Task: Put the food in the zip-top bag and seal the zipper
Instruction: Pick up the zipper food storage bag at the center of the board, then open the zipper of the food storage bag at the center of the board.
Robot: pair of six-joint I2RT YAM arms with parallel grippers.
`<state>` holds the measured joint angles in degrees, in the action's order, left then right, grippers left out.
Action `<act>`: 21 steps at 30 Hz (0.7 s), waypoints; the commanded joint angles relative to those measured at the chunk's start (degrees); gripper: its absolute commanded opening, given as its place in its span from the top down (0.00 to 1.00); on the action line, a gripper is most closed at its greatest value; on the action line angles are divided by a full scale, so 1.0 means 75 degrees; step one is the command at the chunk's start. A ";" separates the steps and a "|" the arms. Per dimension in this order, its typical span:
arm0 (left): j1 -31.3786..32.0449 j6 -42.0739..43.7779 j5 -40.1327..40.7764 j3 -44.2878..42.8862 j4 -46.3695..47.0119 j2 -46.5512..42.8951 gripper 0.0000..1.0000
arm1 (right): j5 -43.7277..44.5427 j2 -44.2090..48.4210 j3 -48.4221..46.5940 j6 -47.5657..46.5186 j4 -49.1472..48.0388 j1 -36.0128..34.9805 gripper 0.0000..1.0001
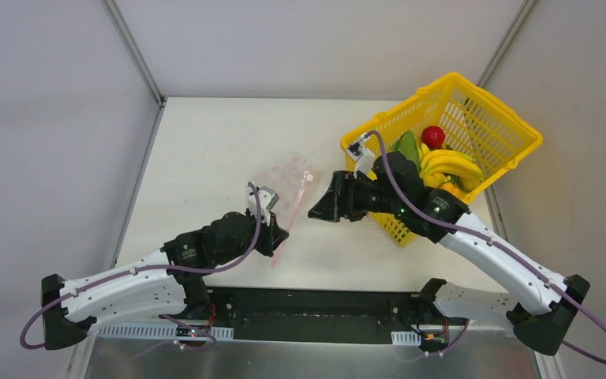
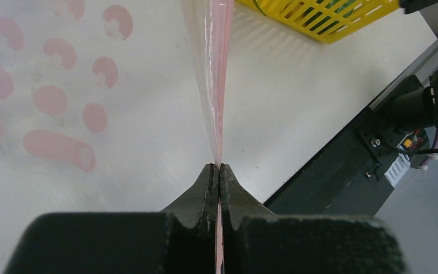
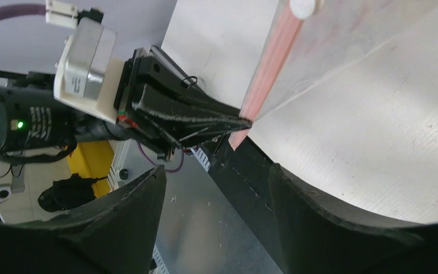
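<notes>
The clear zip-top bag [image 1: 282, 183] with red marks is held up over the table, left of centre. Its zipper [image 1: 303, 196], a pink strip, runs along the bag's right edge. My left gripper [image 1: 282, 234] is shut on the near end of that strip; the wrist view shows the fingers [image 2: 231, 188] pinching the zipper [image 2: 217, 103]. My right gripper [image 1: 316, 212] hovers open just right of the strip, nothing between its fingers [image 3: 148, 200]. It faces the left gripper [image 3: 194, 114] and the zipper [image 3: 269, 68]. The food sits in the basket: red tomato [image 1: 433, 136], banana bunch [image 1: 451, 164], green pepper [image 1: 406, 147].
A yellow mesh basket [image 1: 489, 126] stands tilted at the back right, behind my right arm, with its corner [image 2: 319, 20] showing in the left wrist view. A white tab [image 3: 303, 5] sits at the zipper's far end. The black base rail [image 1: 316, 304] runs along the near edge.
</notes>
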<state>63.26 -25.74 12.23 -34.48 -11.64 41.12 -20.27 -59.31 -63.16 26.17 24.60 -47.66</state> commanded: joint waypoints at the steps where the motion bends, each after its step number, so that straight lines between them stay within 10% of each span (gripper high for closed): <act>1: -0.0056 -0.0261 -0.0483 0.0155 0.0589 -0.0030 1.00 | 0.1183 -0.0359 0.0119 0.0640 -0.0881 -0.0285 0.32; 13: -0.0056 -0.0437 -0.1066 0.0249 0.0961 -0.0014 1.00 | 0.1625 -0.1048 0.1309 0.1678 -0.3233 -0.0281 0.50; 21: -0.0056 -0.0515 -0.0981 0.0249 0.0732 -0.0038 0.97 | 0.1150 -0.1098 0.1628 0.1915 -0.4080 -0.0288 0.88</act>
<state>63.26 -28.16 4.93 -32.82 -7.49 41.65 -9.91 -67.46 -50.70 38.96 0.10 -49.65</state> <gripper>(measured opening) 0.008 0.199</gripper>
